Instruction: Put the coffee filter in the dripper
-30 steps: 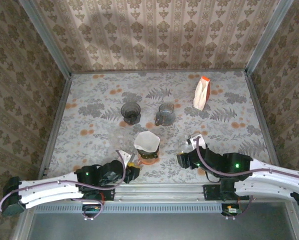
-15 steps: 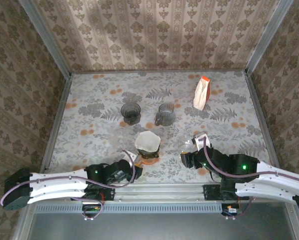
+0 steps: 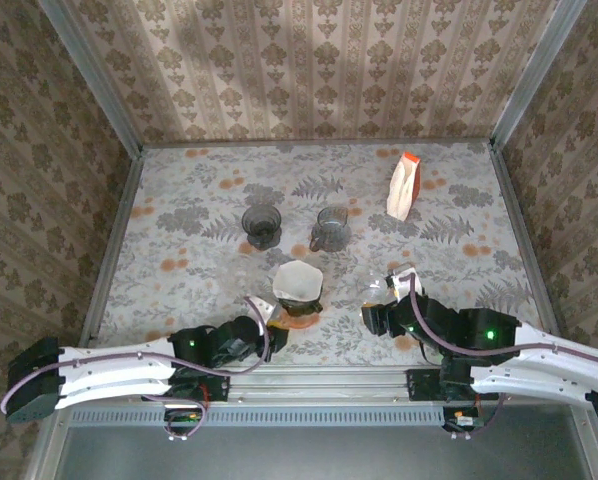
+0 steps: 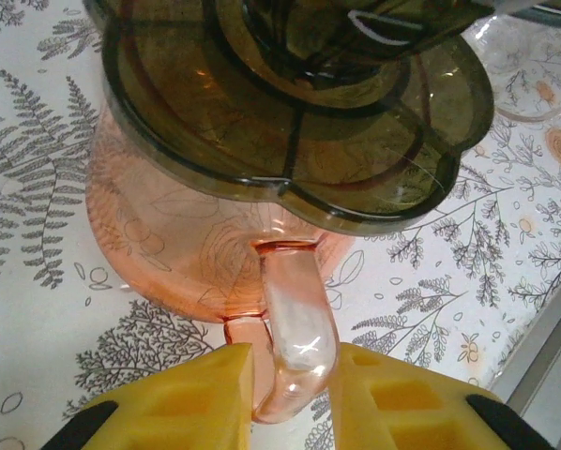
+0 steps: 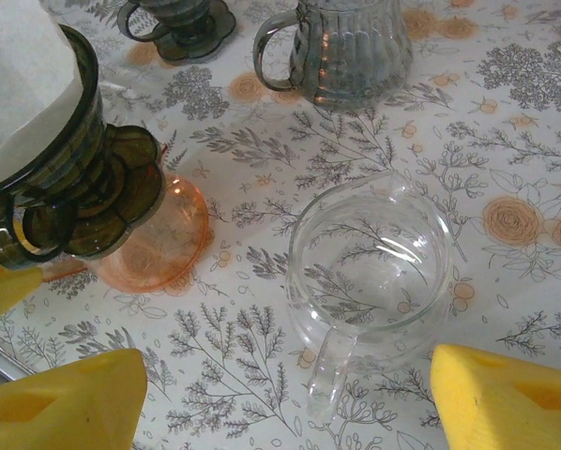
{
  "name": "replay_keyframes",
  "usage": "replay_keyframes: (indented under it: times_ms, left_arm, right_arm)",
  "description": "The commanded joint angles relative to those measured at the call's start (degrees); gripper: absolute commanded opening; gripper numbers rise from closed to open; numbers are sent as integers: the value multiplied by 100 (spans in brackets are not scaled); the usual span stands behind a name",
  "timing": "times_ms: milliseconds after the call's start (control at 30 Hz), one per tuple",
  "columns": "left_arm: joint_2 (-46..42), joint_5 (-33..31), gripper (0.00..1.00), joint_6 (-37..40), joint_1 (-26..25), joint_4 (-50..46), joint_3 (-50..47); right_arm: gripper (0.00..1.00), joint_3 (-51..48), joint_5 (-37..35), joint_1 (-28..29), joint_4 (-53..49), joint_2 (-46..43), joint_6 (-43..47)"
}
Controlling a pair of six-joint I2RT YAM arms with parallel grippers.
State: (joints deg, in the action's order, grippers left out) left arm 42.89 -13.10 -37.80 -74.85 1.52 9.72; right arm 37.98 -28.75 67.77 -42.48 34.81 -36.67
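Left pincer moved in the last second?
Yes. In the top view the left pincer has slid forward and right, away from the near rail toward the pink cup, whose handle now sits between its fingers.

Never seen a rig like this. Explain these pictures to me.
Two robot arms sit at a table's near edge. One picture looks down from above; the other two come from wrist cameras, yellow fingers in view. On the table: a dripper with a white filter in it, set on a pink cup; a clear cup; two dark glass vessels; a carton. The left gripper pinches the pink cup's handle. The right gripper is open near the clear cup.
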Motion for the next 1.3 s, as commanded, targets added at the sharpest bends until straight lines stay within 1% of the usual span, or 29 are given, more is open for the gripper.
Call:
replay_keyframes:
  times_ms: [0,300,467,667,833,1000,1133,1267]
  left_arm:
    - [157,20,26,124,134,343,-124]
    - [422,256,23,228,570,787,-172]
    - [561,409,23,392,770,832,-20]
    - [836,965,23,577,1333,1087,77]
    - [1311,1280,23,815,1578,1323,364]
    - [1977,1684,22,924,1839,1744,567]
    - [2446,1850,22,1018,1915,1981,795]
    - [2608,1930,21,1051,1996,2065,883]
  right_arm:
    - [81,-65,-199,-27,-23,-84,-122]
    - [81,-36,-245,-27,-25,-46,-95]
    - [81,-45,-247,-27,59,-18,-78]
    - [80,-27,-228,-20,108,35,-60]
    - [81,-27,-236,-27,108,5,-61]
    - [81,-61,-220,-27,182,1,-51]
    - [81,-71,-210,-27,197,-6,-51]
    - [81,-89,-229,-27,168,-83,-51]
